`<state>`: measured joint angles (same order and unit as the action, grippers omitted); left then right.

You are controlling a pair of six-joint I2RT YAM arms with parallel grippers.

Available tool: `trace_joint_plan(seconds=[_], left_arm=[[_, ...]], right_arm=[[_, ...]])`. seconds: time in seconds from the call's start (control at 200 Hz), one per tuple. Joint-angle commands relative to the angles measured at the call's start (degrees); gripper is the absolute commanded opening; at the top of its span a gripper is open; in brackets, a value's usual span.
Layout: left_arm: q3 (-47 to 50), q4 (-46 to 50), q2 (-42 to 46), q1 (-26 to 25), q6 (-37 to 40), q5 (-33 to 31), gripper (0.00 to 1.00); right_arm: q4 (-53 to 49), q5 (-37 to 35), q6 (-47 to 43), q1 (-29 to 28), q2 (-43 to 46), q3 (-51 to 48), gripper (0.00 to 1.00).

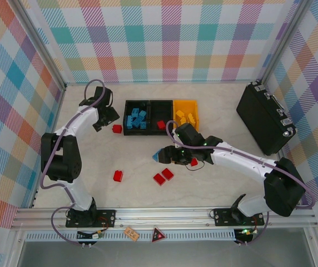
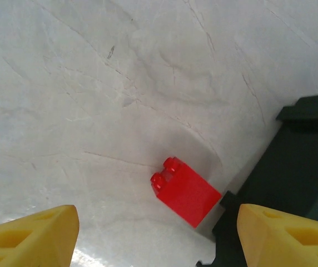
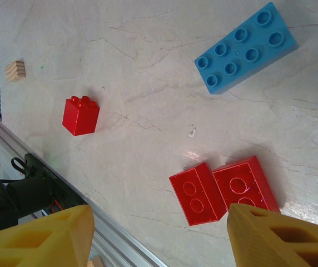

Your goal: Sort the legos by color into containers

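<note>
At the far middle of the desk (image 1: 214,183) sit the containers (image 1: 160,103) in a row. Blue legos (image 1: 137,119) lie in the left black bin, one red lego (image 1: 160,124) in the middle bin, and yellow legos (image 1: 185,118) in the yellow bin. The left gripper (image 1: 102,123) hangs just beside that row, its fingers apart and empty, near a loose red brick (image 2: 185,192) lying by the bin's corner. The right gripper (image 1: 171,155) is spread too, holding nothing. Before it lie a blue brick (image 3: 246,49), two upturned red bricks (image 3: 195,194) touching each other, and another red brick (image 3: 81,115) well apart.
</note>
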<state>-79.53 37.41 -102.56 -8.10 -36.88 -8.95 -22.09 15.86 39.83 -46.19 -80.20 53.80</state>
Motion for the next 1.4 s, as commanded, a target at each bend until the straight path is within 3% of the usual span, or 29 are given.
trace_joint_plan(seconds=[0.0,0.605,0.765,0.925,1.105,1.395], left_arm=[[0.52,-2.17,-3.06,0.19,-6.26,3.1,0.77],[-1.55,-3.91,-11.16,0.03,-9.99,5.9,0.79],[-1.47,-4.39,-12.57,0.01,-11.39,7.43,0.61],[0.09,-4.39,-10.97,0.01,-11.76,7.02,0.31],[3.88,-4.44,-5.61,0.01,-10.29,6.74,0.21],[10.26,-3.57,5.63,-1.14,-6.02,8.94,0.2]], right_arm=[[-0.07,-0.3,0.07,-0.47,-0.66,-0.1,0.64],[-0.83,-1.13,-0.35,-0.4,-0.61,-0.54,0.64],[-1.29,-2.1,-0.33,-0.4,-0.22,-0.94,0.64],[-0.61,-1.65,0.02,-0.39,-0.74,-1.11,0.64],[-0.67,-1.78,-0.22,-0.41,-0.43,-0.92,0.64],[-2.07,-3.61,-0.72,-0.39,2.63,-2.33,0.64]])
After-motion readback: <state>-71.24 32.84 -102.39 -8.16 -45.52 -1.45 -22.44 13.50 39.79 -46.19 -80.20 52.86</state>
